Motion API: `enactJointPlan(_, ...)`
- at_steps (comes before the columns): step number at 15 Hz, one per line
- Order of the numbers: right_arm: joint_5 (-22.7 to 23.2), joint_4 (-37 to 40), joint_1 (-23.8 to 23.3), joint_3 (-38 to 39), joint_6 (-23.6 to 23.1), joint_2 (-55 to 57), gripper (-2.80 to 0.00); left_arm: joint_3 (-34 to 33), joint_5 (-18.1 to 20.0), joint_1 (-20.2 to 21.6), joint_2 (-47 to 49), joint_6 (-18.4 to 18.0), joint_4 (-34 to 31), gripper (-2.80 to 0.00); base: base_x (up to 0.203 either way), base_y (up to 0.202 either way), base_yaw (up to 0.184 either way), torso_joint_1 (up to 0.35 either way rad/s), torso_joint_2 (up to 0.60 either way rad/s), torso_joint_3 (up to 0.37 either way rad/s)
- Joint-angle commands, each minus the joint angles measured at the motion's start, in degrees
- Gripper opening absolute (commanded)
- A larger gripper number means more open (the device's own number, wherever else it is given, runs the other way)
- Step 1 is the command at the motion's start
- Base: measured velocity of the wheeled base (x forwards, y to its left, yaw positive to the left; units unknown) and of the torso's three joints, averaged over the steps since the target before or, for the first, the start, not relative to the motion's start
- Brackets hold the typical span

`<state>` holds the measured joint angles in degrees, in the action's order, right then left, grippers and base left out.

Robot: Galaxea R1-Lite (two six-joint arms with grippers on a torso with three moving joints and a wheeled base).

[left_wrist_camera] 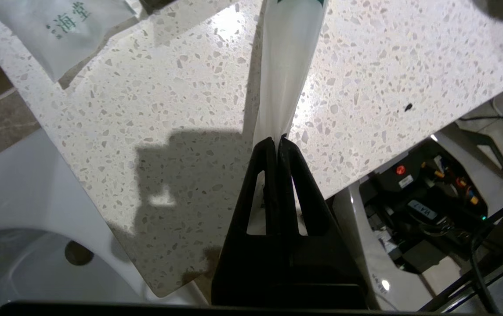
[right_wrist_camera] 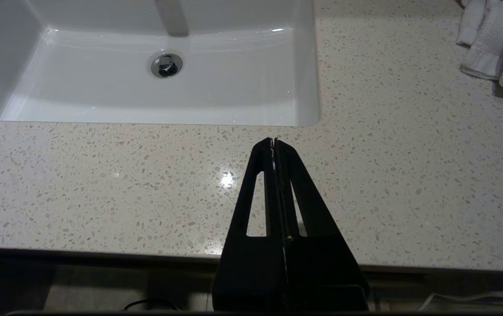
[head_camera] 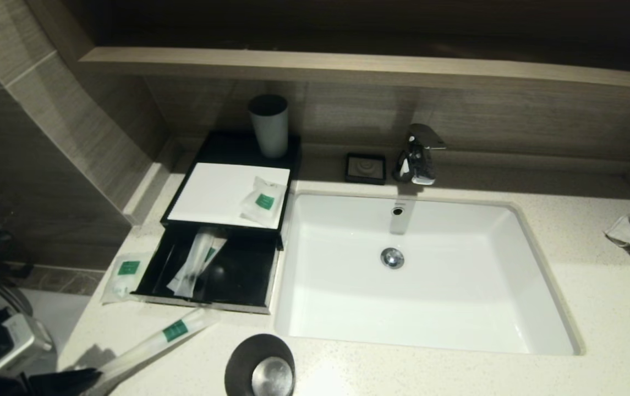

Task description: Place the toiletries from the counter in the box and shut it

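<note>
Down at the near left corner of the cream speckled stone surface (head_camera: pixel 458 374), left gripper (left_wrist_camera: pixel 277 139) with jaws pinching the end of a long translucent white sachet with a green label (head_camera: pixel 155 344), angled toward the flat black box with a white top panel (head_camera: pixel 221 190). Drawer (head_camera: pixel 237 280) pulled open, holding another long narrow sachet (head_camera: pixel 196 261). One small squarish sachet (head_camera: pixel 262 202) on the white panel, another (head_camera: pixel 123 275) just left of the drawer. Right gripper (right_wrist_camera: pixel 274 141) parked above the front edge, jaws pressed together, empty.

four sachets (head_camera: pixel 262 202), two cups (head_camera: pixel 268 125)
</note>
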<state>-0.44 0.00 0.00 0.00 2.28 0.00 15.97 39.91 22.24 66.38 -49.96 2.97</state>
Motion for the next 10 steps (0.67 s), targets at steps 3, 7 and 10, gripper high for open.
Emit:
enactJointPlan(3,0.0,0.0,0.0,0.0,0.01,0.09,-2.8,4.01,0.34,0.0,-3.56,8.92,-3.67,-2.8,0.0,0.0,0.0,0.0,0.0,0.0)
enactJointPlan(7,0.0,0.0,0.0,0.0,0.01,0.09,-2.8,6.31,2.19,-0.16,-5.52,17.44,-4.37,-2.8,0.0,0.0,0.0,0.0,0.0,0.0)
enactJointPlan(10,0.0,0.0,0.0,0.0,0.01,0.09,-2.8,8.22,3.86,-0.22,-6.0,20.49,-4.37,-2.8,0.0,0.0,0.0,0.0,0.0,0.0)
